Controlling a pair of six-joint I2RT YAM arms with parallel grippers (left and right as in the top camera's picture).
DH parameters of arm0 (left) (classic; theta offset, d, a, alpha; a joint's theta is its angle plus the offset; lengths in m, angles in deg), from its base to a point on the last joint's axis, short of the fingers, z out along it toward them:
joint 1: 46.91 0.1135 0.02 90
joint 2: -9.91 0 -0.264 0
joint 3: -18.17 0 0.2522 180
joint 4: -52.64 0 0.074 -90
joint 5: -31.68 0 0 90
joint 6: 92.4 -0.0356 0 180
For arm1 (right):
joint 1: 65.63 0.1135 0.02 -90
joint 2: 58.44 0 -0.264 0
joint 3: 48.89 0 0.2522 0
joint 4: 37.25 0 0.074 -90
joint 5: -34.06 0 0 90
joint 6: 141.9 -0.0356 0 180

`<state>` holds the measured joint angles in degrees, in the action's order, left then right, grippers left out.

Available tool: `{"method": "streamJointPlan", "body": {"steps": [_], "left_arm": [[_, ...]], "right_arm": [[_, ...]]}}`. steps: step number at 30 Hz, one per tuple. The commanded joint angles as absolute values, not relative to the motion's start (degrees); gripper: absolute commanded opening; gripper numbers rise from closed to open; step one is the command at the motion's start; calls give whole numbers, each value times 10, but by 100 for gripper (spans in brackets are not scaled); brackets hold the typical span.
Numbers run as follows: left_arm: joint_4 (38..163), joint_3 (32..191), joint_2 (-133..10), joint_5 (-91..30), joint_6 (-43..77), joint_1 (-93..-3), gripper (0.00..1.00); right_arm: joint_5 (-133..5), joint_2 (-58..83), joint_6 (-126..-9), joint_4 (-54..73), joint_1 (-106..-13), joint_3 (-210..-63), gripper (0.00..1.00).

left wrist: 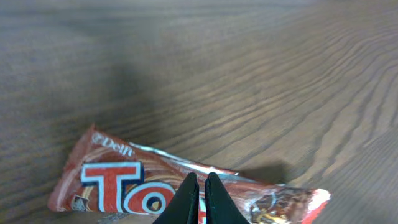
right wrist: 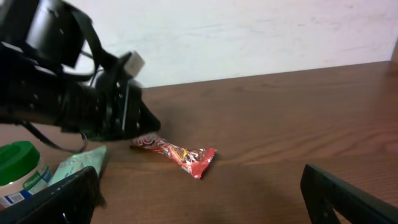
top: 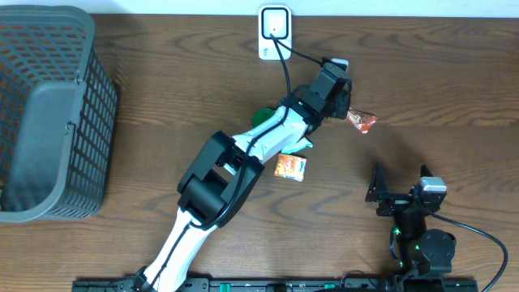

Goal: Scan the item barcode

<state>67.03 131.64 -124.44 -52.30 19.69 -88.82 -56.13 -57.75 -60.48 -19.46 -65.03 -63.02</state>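
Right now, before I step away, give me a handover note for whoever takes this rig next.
Left gripper: jaws shut on the red snack bar, which looks just off the table.
Right gripper: jaws open, empty, parked at the near right.
Done: bar gripped.
Left: show its barcode to the white device, probably the scanner.

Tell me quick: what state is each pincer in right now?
Left pincer: closed, pinching the red Delfi snack bar.
Right pincer: open, holding nothing.
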Motion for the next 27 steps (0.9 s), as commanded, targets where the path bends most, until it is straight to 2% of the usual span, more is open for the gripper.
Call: {"method": "streamJointPlan", "body": {"steps": [1,13,19,21,25,27], "left_arm": [[677,1313,-1276,-528,212,-899,8],[622,1311,-1297,-531,194,-921,7],[698,1315,-1239,-565,154,-893,8],[741,1315,-1199,-564,126,-875,28],[812,1315,-1106,-565,84,-840,46],[837,1315,-1057,-564,75,-825,51]], "right_arm": [[-558,-580,-610,-192,-652,-630,99],[-558,-580,-610,-192,-652,-630,99],[-558,-580,-610,-192,-652,-630,99],[-558,-580,-610,-192,-652,-630,99],[-558,-580,-610,-192,-652,-630,99],[-558,-580,-610,-192,-652,-630,99]]}}
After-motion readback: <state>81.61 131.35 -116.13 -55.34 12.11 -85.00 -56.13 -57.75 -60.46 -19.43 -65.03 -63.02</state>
